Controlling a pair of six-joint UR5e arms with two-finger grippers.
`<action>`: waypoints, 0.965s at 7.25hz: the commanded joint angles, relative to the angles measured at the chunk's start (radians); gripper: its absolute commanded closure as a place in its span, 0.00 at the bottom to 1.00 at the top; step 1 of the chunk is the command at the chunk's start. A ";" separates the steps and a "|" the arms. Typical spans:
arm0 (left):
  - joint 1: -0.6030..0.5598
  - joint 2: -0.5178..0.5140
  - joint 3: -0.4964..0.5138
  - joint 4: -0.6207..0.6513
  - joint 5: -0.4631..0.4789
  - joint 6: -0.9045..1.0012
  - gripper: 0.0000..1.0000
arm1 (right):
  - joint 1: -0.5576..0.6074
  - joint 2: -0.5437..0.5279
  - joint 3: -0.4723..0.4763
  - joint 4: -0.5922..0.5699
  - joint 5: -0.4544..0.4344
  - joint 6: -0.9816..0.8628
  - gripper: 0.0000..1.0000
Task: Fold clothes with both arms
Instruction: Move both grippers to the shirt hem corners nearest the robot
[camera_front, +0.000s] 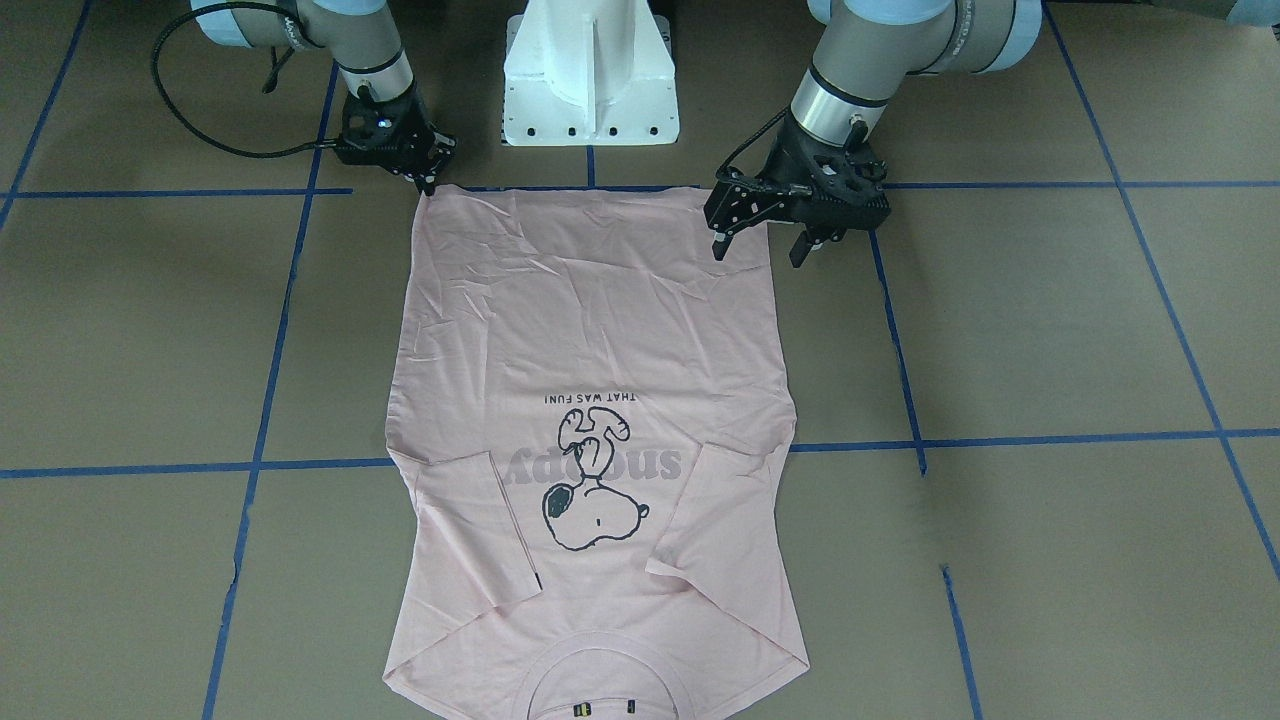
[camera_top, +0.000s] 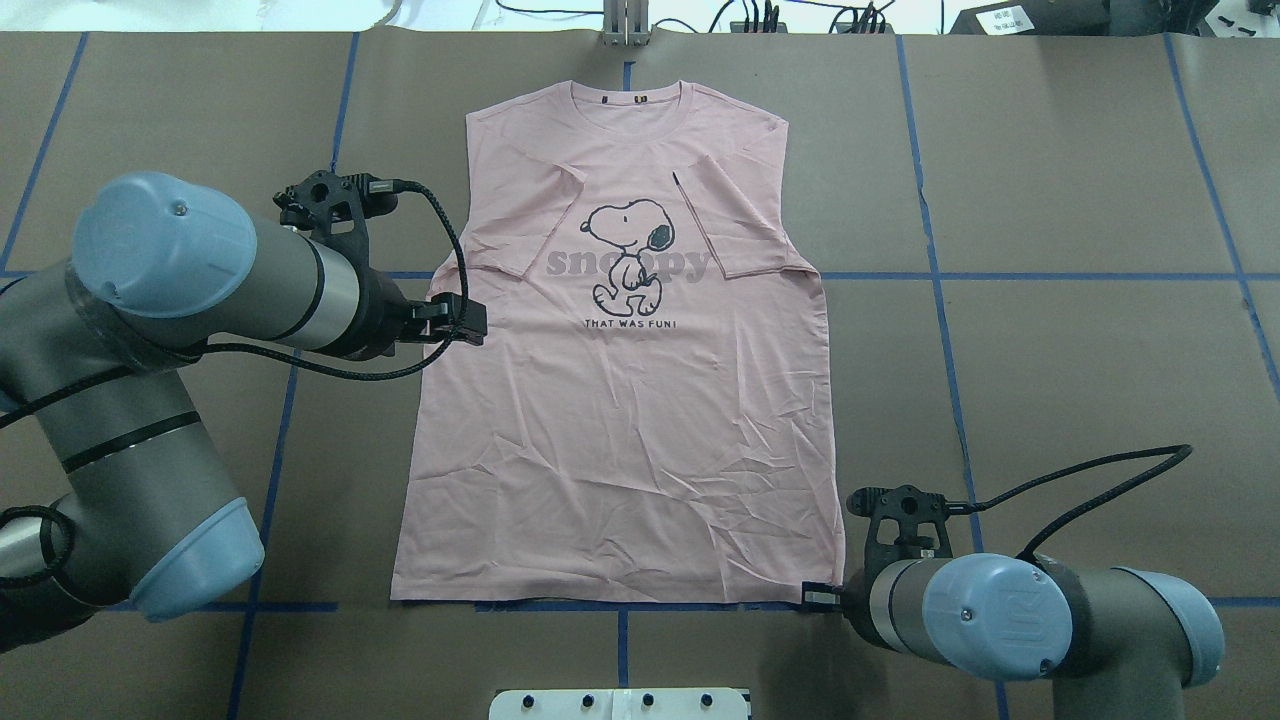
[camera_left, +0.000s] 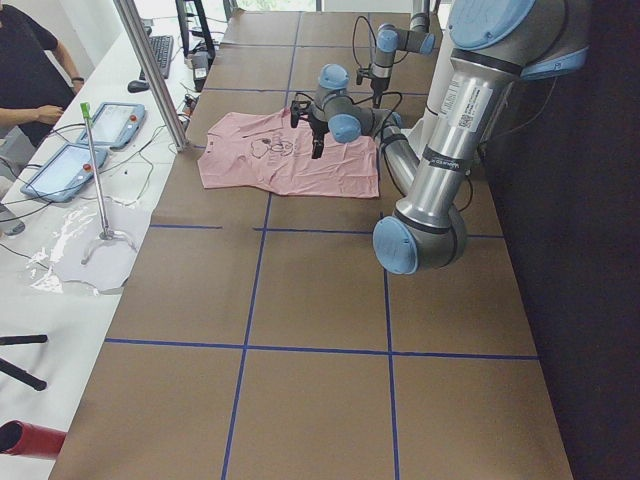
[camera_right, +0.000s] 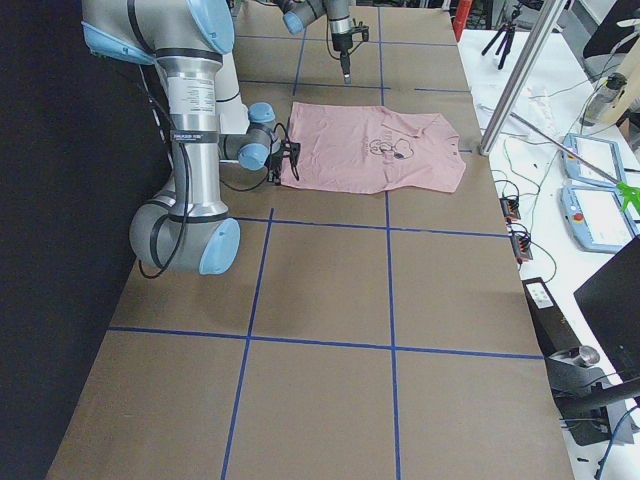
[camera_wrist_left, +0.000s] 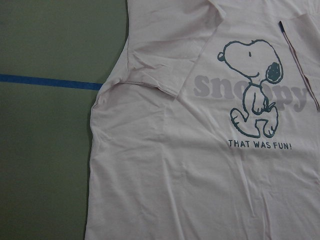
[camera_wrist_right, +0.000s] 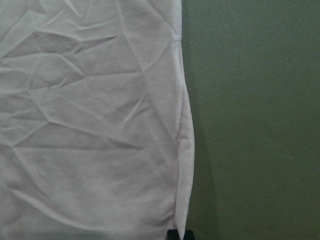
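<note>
Collar nearest the front camera, the pink T-shirt (camera_front: 590, 330) lies flat and print-up on the table (camera_front: 1050, 330), both sleeves folded in over its chest, hem on the robot's side. At the hem's right corner the right tool (camera_front: 428, 186) sits low, fingers almost together and apparently pinching the cloth, though that view is tight. Above the shirt's left edge the left tool (camera_front: 758, 257) hangs with fingers wide apart, holding nothing.

Pink T-shirt (camera_top: 620, 430) flat on table (camera_top: 1080, 380), left arm (camera_top: 200, 290) beside it, right arm (camera_top: 1000, 610) at hem corner.
</note>
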 joint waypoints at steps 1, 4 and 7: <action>0.050 0.015 -0.002 0.004 0.004 -0.149 0.00 | 0.004 -0.004 0.037 0.000 0.006 0.001 1.00; 0.294 0.105 -0.017 0.013 0.181 -0.449 0.00 | 0.021 0.005 0.048 0.002 0.008 0.001 1.00; 0.378 0.182 -0.017 0.014 0.240 -0.543 0.00 | 0.024 0.010 0.046 0.003 0.013 -0.001 1.00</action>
